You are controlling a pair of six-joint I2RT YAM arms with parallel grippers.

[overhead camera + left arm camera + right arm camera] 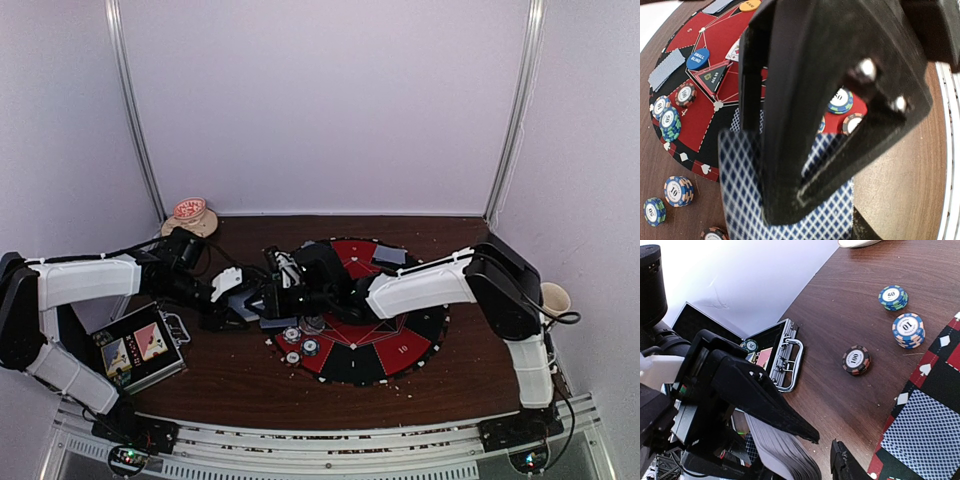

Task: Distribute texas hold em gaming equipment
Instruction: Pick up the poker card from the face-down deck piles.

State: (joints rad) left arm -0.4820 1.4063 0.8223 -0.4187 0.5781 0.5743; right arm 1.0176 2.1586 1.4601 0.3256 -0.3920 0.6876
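Note:
My left gripper (235,300) is shut on a deck of blue-diamond-backed playing cards (740,200), held over the left rim of the round red-and-black poker mat (400,345). Black fingers (785,150) cover much of the deck's back. My right gripper (825,445) has come up to the deck (785,455) from the right. Its fingers stand a little apart at the deck's end, and wood shows between the tips. Chip stacks (856,360) (908,330) (893,297) lie on the table beside the mat, and more chips (667,120) are on it. A blue button (698,58), an orange button (749,5) and dealt cards (667,70) lie on the mat.
The open metal case (135,350) lies at the near left, close under the left arm. A beige dish (190,213) stands at the back left and a mug (555,297) behind the right arm. Both arms meet left of the table's centre.

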